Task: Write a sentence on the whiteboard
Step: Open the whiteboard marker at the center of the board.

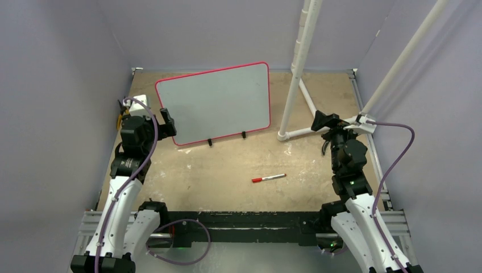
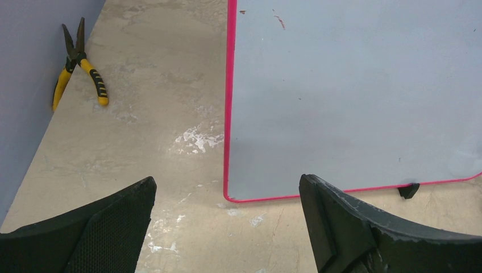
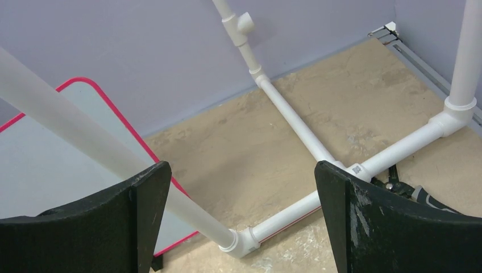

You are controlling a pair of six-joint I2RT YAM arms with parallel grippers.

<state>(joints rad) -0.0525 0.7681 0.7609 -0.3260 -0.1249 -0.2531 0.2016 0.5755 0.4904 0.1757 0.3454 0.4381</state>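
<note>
Left jaws: spread wide, gripping nothing. The large rectangular white whiteboard with a thin red rim (image 1: 213,102) stands on small black feet (image 2: 408,190) on the worn tan tabletop (image 1: 227,165), just ahead of the left jaws, with its lower left corner showing in the gap between them. Small red flecks (image 2: 279,21) mark its face further ahead. Yellow-handled pliers (image 2: 79,62) lie ahead-left, well apart. Right jaws: spread wide, gripping nothing, with a white plastic pipe frame (image 3: 295,122) ahead of them. A red-capped white marker (image 1: 269,178) lies behind both jaws, well apart from each
</note>
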